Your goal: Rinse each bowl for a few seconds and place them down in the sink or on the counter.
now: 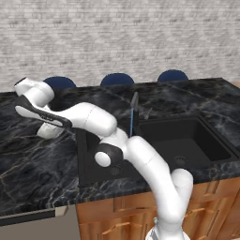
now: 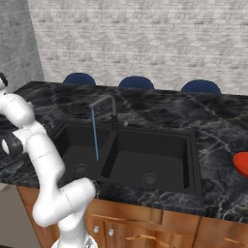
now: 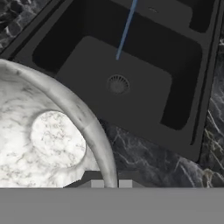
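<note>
A white bowl (image 3: pixel 48 131) with a grey-speckled inside takes up the left of the hand view. Its rim runs down between my fingertips, and my gripper (image 3: pixel 111 183) is shut on that rim. From the left base view the bowl (image 1: pixel 49 131) hangs under my hand, above the counter (image 1: pixel 33 159) just left of the sink (image 1: pixel 206 140). The black double sink (image 3: pixel 131 92) lies beyond the bowl, its left basin drain (image 3: pixel 117 84) in sight. A thin blue water stream (image 1: pixel 131 123) falls from the dark faucet (image 1: pixel 135 100) into the left basin. The faucet (image 2: pixel 109 103) and stream (image 2: pixel 95 133) also appear from the right.
Three blue stool tops (image 1: pixel 117 78) stand behind the counter before a pale brick wall. A red object (image 2: pixel 241 163) lies on the counter at the far right. Wooden cabinets (image 2: pixel 145 227) run under the counter edge.
</note>
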Controlling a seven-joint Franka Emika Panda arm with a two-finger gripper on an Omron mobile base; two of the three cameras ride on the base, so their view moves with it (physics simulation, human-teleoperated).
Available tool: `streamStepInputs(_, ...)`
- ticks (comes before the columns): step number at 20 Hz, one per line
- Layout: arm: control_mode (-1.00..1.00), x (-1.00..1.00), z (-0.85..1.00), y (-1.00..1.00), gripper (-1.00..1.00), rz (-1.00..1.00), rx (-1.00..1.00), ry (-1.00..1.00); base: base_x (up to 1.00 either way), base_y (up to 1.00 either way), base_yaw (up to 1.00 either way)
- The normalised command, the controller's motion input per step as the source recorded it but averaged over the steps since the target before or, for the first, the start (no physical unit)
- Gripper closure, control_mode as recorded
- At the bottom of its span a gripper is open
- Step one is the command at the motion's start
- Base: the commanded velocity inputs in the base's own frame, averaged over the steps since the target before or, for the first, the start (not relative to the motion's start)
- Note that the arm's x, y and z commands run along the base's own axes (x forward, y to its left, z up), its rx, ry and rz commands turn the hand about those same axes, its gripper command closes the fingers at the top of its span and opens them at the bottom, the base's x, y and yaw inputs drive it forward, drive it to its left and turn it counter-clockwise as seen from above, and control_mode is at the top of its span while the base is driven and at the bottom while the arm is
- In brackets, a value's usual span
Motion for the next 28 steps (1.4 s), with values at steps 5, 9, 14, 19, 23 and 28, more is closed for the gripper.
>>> streamStepInputs(5, -1.0, -0.5, 0.0, -0.49, 1.0, -0.1, 0.0, -0.23, 0.0, 0.0, 0.0)
streamStepInputs(9, -1.0, -0.65, -0.02, -0.59, 1.0, -0.02, 0.04, -0.26, 0.0, 0.0, 0.0)
streamStepInputs(14, -1.0, -0.68, -0.01, -0.72, 1.0, 0.0, 0.11, -0.24, 0.0, 0.0, 0.0)
streamStepInputs(19, -1.0, -0.58, -0.14, -0.55, 1.0, -0.07, 0.14, -0.17, 0.0, 0.0, 0.0)
streamStepInputs(23, -1.0, -0.56, -0.19, -0.5, 1.0, -0.09, 0.21, -0.13, 0.0, 0.0, 0.0)
streamStepInputs(28, -1.0, -0.43, -0.02, -0.36, 1.0, -0.17, 0.2, -0.04, 0.0, 0.0, 0.0)
